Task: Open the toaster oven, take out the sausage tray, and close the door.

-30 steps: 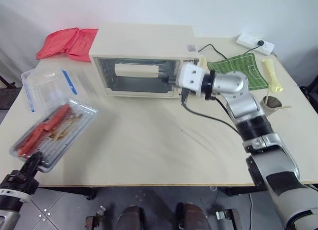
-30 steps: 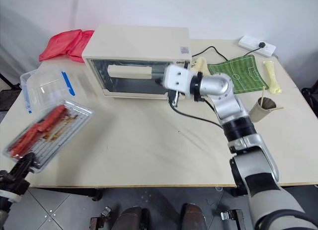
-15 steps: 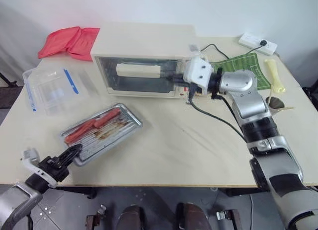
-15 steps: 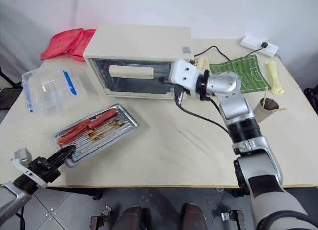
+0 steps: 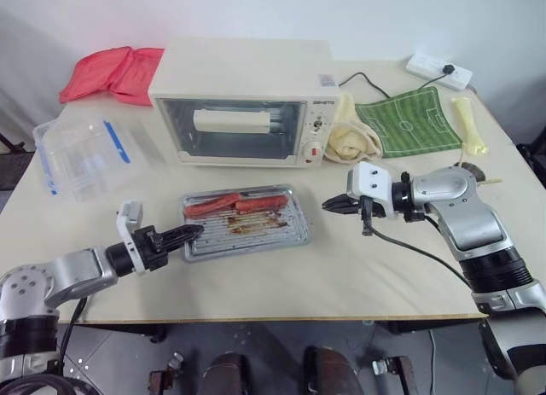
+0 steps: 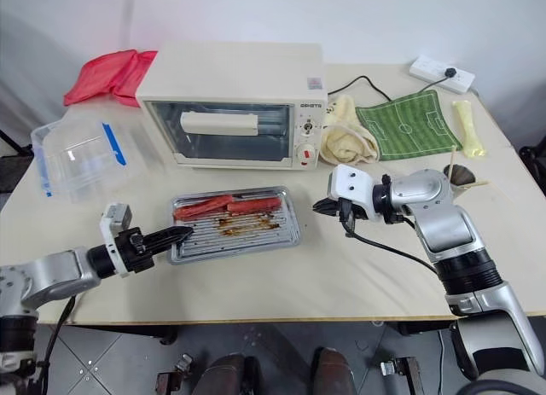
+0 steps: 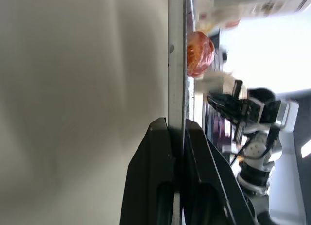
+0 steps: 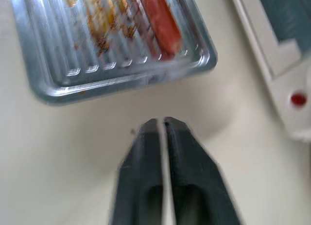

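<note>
Sausage tray (image 5: 247, 221) pinched by left gripper (image 5: 189, 234); right gripper (image 5: 328, 205) nearly shut, clear box (image 5: 81, 156) beside

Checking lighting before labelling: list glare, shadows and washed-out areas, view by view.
Left wrist view: white washout behind the right pincer; the left pincer, clamped on the sausage tray rim, reads as a dark silhouette. Right wrist view: glints along the tray's rim, soft shadow on the table. Left eye view: pale reflection in the door glass.
</note>
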You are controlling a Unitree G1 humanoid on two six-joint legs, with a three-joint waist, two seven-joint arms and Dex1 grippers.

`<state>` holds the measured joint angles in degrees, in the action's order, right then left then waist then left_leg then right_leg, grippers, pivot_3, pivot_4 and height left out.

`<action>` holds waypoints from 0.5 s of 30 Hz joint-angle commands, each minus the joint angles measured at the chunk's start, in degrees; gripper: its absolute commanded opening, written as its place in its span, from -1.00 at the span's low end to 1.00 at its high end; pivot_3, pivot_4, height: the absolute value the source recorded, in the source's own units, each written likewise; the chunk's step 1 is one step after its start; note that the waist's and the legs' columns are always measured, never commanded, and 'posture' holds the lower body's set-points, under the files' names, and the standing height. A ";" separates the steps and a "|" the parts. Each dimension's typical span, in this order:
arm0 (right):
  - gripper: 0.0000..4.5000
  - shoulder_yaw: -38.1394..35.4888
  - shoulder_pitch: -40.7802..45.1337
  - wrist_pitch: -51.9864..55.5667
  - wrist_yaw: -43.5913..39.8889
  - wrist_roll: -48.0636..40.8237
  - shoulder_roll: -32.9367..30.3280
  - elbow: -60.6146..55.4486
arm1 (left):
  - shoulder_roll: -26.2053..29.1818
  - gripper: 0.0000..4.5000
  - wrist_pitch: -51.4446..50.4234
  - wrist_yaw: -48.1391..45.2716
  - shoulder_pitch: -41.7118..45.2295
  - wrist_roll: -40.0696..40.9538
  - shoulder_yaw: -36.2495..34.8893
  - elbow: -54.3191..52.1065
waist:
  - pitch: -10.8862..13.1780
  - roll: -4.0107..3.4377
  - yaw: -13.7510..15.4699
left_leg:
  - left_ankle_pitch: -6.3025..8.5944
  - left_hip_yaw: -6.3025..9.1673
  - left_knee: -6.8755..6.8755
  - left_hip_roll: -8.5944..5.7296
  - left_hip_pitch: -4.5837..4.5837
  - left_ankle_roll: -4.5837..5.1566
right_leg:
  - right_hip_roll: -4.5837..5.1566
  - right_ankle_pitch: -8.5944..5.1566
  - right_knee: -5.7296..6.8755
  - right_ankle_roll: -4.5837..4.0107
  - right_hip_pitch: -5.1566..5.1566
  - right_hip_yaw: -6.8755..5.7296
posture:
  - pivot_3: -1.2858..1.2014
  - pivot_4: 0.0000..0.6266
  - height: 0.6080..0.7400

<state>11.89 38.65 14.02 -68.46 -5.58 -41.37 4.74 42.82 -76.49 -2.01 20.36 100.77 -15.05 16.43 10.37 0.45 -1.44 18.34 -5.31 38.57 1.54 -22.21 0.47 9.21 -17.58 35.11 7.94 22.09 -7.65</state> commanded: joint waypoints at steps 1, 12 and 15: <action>-0.31 -3.04 -2.54 1.34 0.13 -0.91 -3.14 -3.86 | -0.86 -1.00 -3.21 -6.68 5.14 -6.27 3.36 2.58 | 0.00 0.01 0.03 | 0.00 -0.03 -0.05 0.00 0.00 0.00 | 0.00 0.00 0.02 0.00 0.05 0.03 | 0.03 -0.52 1.00; 0.99 -10.93 -8.11 6.71 4.26 -2.93 -8.70 -8.92 | -5.62 -1.00 -4.54 -23.82 16.49 -29.27 9.21 13.94 | 0.00 0.01 1.02 | -0.05 -0.69 -0.16 0.00 -0.04 -0.03 | -0.02 0.01 0.19 0.02 0.31 0.16 | 0.03 -0.52 1.00; 0.99 -12.28 -7.82 6.39 7.62 -2.40 -8.06 -8.64 | -6.67 -1.00 -3.89 -26.68 18.21 -34.57 9.45 16.41 | -0.01 -0.01 1.79 | -0.05 -0.79 -0.01 0.00 -0.02 -0.01 | -0.01 0.01 0.24 0.02 0.30 0.24 | 0.03 -0.52 1.00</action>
<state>2.06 30.40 20.47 -62.55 -7.79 -49.08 -2.17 36.80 -81.18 -27.17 38.56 69.77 -6.39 30.40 10.36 0.43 0.35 18.28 -6.11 38.60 1.55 -22.23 0.47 9.20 -17.57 35.37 7.96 22.38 -7.38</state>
